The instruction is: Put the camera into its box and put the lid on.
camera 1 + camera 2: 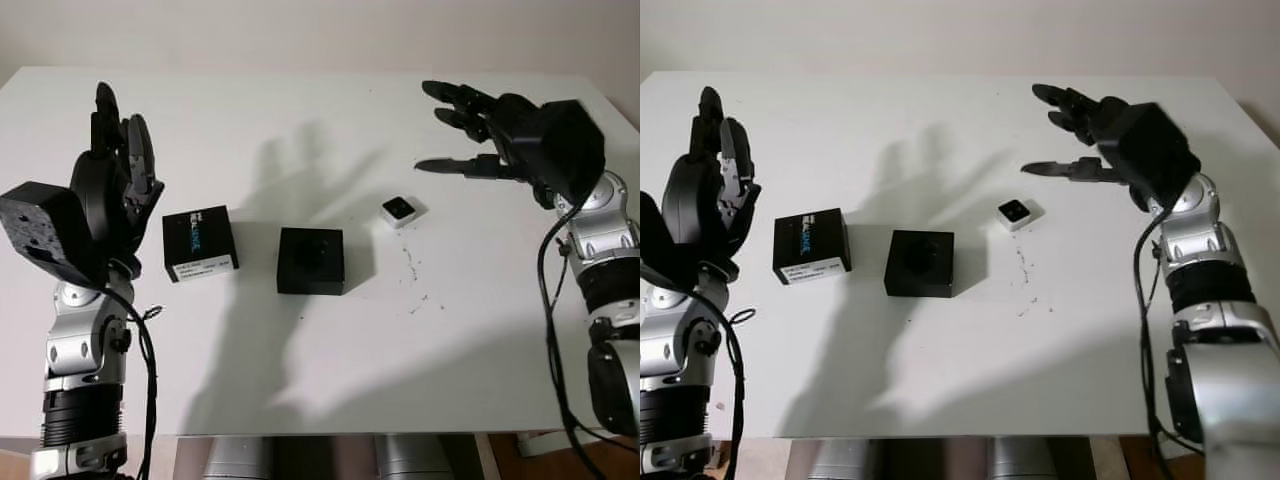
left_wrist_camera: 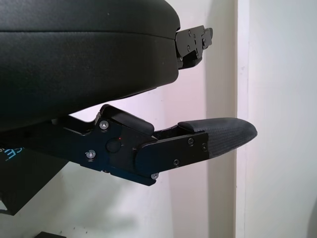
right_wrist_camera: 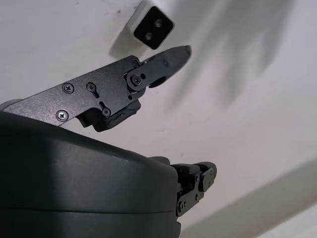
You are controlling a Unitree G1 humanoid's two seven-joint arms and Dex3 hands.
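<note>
My right hand point(image 1: 480, 130) open in air at 2 o'clock, above and beyond small white camera point(image 1: 401, 210), which lies on white table point(image 1: 300, 380) just right of centre. Open black box point(image 1: 311, 260) at centre, printed lid point(image 1: 199, 243) beside it at 9. My left hand point(image 1: 120, 165) open, raised at 9. Judgement: lower right hand, pinch camera by short sides, keep lens up, carry toward 8 into box cavity
</note>
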